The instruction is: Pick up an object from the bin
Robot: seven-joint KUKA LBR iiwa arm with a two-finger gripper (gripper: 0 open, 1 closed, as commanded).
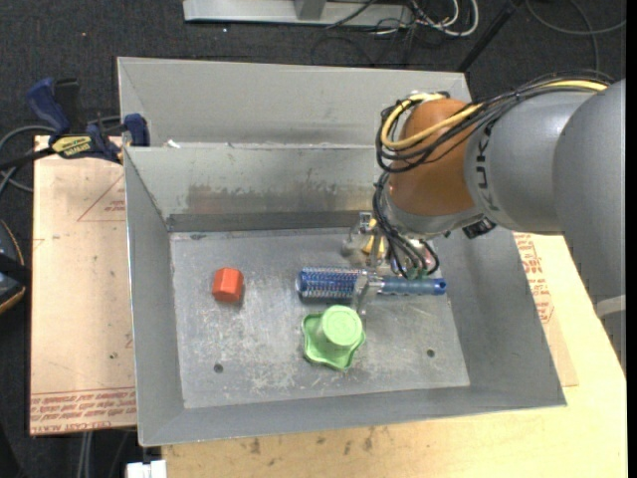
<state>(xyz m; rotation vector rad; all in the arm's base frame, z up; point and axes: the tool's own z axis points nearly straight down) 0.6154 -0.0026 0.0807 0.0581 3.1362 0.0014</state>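
Count of loose things in grey metal bin [249,366]: three, each of a different kind.
- small orange-red block [228,285], cube-like, apparently plastic: one.
- blue brush [331,284], bristled head, straight slim handle, apparently plastic: one.
- light green cup-like piece [334,337], round top over wavy-edged base, apparently plastic: one.
- Bin: one.

Small orange block [228,285] at left, pale green cup-shaped piece [333,338] lower centre, well apart.
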